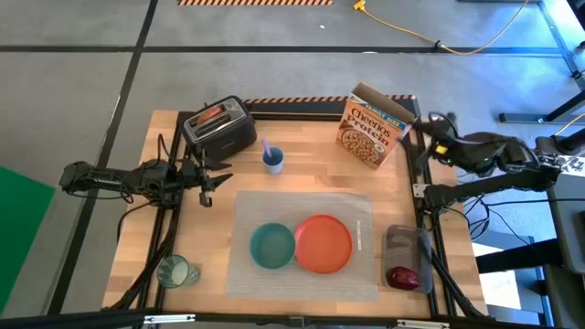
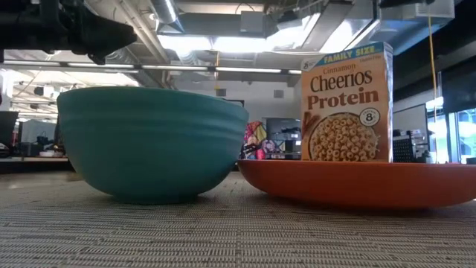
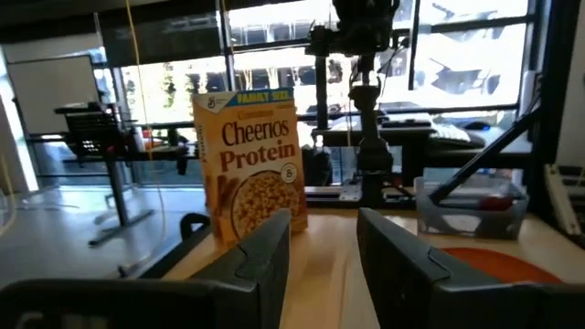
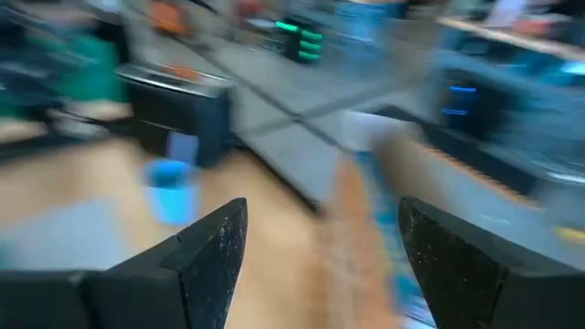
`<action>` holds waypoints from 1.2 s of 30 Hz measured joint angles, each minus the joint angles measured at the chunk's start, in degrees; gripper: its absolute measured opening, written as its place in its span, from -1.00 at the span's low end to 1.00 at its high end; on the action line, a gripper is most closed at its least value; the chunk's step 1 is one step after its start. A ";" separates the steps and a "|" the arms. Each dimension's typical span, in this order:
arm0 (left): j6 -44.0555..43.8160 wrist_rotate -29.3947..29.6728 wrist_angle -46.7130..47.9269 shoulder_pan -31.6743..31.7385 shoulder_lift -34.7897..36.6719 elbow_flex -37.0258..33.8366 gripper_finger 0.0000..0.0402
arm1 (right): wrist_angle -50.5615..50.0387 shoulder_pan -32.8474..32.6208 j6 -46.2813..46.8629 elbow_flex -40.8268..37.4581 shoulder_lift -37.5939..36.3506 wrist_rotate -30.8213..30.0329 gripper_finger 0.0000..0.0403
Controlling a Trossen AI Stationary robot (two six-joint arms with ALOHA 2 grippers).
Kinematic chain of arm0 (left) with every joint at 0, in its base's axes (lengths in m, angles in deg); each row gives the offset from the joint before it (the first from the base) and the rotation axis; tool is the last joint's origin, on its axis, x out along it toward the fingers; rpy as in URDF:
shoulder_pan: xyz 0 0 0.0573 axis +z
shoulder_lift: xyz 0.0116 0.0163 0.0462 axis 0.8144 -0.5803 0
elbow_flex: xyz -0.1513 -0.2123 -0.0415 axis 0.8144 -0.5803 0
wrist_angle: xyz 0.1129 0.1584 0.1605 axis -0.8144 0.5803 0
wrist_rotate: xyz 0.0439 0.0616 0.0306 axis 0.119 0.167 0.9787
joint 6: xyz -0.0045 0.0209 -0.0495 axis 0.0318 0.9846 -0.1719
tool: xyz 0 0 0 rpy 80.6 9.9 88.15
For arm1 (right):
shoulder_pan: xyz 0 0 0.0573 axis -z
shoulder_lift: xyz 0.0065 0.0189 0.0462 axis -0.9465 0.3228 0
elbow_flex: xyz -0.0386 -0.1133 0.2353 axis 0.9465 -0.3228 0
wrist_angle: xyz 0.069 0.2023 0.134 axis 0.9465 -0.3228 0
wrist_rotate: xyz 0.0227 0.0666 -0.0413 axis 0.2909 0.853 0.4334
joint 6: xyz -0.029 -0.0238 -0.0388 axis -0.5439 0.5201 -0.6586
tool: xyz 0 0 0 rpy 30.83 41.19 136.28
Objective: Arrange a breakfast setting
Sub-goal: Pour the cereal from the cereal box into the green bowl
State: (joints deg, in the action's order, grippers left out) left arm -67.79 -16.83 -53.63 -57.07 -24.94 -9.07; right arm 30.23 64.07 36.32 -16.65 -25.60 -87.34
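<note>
My left gripper (image 1: 207, 187) hangs above the table's left side, just near of the toaster (image 1: 219, 127), fingers (image 3: 265, 256) apart and holding nothing. My right gripper (image 1: 422, 137) is up at the far right by the cereal box (image 1: 373, 128), fingers spread too, empty. On the grey placemat (image 1: 274, 215) the teal bowl (image 1: 272, 245) sits touching the orange plate (image 1: 323, 243); both look empty. One toast slice sticks out of the toaster. The glass (image 1: 174, 271) stands near left, off the mat. The apple (image 1: 402, 276) sits in a grey tray (image 1: 402, 245) at the right, and a blue cup (image 1: 272, 160) holds a utensil.
</note>
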 joint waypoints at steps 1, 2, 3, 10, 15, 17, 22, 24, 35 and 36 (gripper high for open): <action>0.24 0.05 0.26 0.00 -0.04 0.18 -0.38 | -2.73 0.00 1.45 0.14 0.47 -2.52 0.35; 0.27 0.03 0.41 0.00 -0.17 0.34 -0.38 | -5.39 0.00 3.90 0.10 0.73 -3.74 0.35; 0.26 -0.11 0.69 0.00 -0.30 0.60 -0.38 | -7.81 0.00 6.89 -0.07 0.78 -4.13 0.35; 3.28 5.60 0.44 2.13 -5.19 4.60 -0.33 | -14.54 0.00 20.27 -5.01 0.18 -5.30 0.35; 4.75 2.57 0.69 7.26 -19.08 14.32 -0.15 | -13.51 0.00 22.51 -6.83 0.19 -7.14 0.35; 4.86 2.06 2.39 9.34 -25.39 18.95 -0.07 | -13.56 0.00 23.94 -7.38 0.20 -6.38 0.35; 5.74 -2.25 4.51 15.93 -40.50 30.14 0.13 | -14.73 0.00 27.30 -9.07 0.20 -1.49 0.36; 5.86 -7.30 4.69 18.96 -46.46 34.47 0.20 | -16.33 0.00 29.20 -9.73 0.35 0.07 0.36; 6.59 -22.84 4.98 27.18 -69.04 49.87 0.36 | -21.36 0.00 39.26 -18.64 0.73 1.19 0.36; 7.37 -22.84 4.90 27.37 -70.14 50.35 0.36 | -21.29 0.00 40.21 -19.89 0.75 1.22 0.36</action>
State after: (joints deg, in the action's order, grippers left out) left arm -60.41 -39.67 -48.72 -29.70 -95.08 41.29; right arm 8.94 64.07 76.53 -36.54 -24.85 -86.13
